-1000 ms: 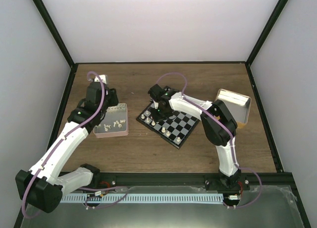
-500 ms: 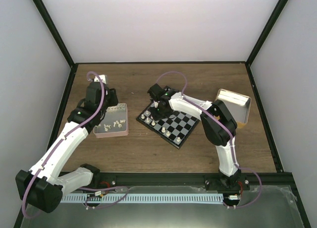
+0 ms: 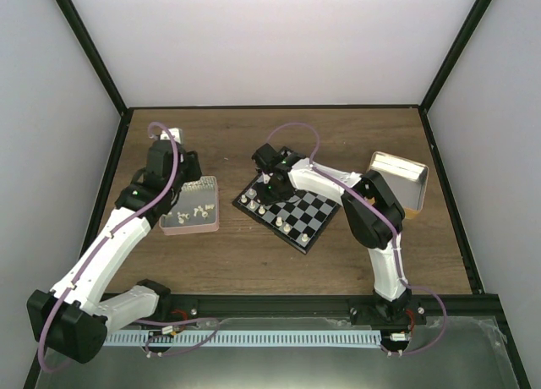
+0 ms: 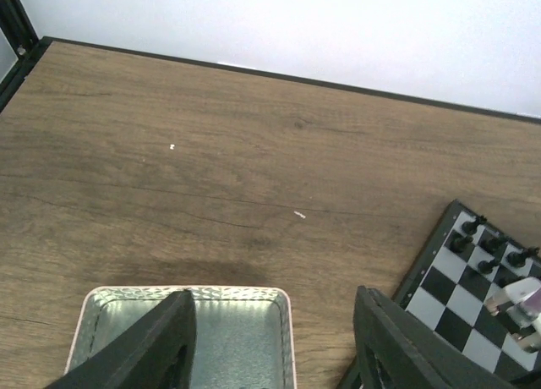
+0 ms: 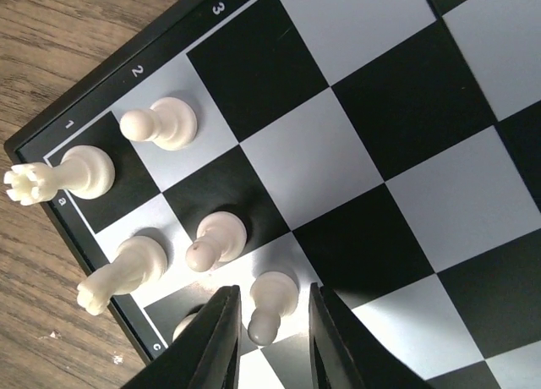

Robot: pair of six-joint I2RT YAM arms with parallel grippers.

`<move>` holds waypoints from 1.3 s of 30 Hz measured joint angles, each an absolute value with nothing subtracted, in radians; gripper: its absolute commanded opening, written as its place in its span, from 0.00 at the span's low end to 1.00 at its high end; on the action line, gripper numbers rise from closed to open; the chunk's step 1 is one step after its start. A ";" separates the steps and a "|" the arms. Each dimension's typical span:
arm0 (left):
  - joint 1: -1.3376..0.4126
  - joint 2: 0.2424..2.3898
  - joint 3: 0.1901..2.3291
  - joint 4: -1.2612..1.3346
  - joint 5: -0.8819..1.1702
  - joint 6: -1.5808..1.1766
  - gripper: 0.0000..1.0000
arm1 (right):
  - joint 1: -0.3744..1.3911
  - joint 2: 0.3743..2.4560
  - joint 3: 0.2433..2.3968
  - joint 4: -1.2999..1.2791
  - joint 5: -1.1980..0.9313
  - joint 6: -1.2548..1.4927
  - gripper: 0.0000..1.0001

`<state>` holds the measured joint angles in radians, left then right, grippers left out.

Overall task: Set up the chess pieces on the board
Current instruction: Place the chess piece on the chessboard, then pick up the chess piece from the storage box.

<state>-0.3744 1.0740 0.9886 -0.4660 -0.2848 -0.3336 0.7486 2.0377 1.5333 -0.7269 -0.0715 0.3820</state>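
While the top view showed the board [image 3: 314,208] lying cornerwise at mid-table, between the pink tray [image 3: 190,229] on its left and the tan box [image 3: 399,174] on its right, all three lay apart on the wooden table [image 3: 254,262]. The right gripper [image 5: 270,289] hung low over the board's white corner. Its jaws were slightly parted on either side of an upright pawn [image 5: 272,303] on square c2. A thin gap showed on each side, so the pawn stood free and nothing was gripped. Other white pieces [image 5: 218,239] stood close by: a rook [image 5: 72,173] on the corner square a1, one pawn each on a2 and b2, and a taller piece on b1 beside the rook. One more, half hidden behind the left finger, could not be identified. The left gripper [image 4: 275,300] hovered over the far edge of the tray, jaws wide apart and empty, with the tray's silvery floor below. Several loose pieces [image 3: 199,210], all pale, lay inside the tray in the top view. Black pieces [image 4: 486,245] stood in two rows at the board's far corner.
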 measured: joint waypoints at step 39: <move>-0.268 1.546 0.795 -0.499 -0.059 -0.519 0.31 | 0.748 1.748 1.306 -0.536 -0.023 0.496 0.30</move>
<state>-0.2676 1.5459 0.7948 -0.4992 -0.0593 -0.5190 0.7483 1.7485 1.3060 -0.5358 -0.0231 0.4957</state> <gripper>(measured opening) 0.353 0.306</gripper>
